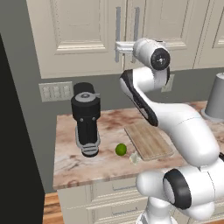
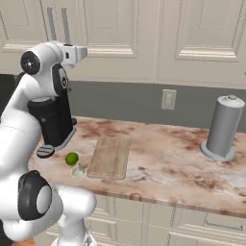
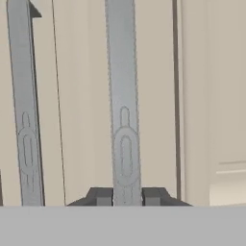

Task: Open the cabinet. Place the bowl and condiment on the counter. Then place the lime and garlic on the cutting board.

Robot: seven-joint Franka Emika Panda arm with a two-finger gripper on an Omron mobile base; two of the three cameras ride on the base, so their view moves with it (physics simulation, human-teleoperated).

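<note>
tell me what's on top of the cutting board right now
Nothing rests on the cutting board; its wood grain shows bare. The lime and garlic sit on the counter beside its near-left corner. The arm crosses over its far edge in the left base view.

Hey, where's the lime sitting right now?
The lime lies on the counter near its front edge, between the black coffee machine and the cutting board, just beside the garlic.

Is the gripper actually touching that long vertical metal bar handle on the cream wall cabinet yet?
Touching. In the hand view the gripper has its two dark fingertips pressed against either side of the long metal bar handle of the cream wall cabinet, with no gap showing.
</note>
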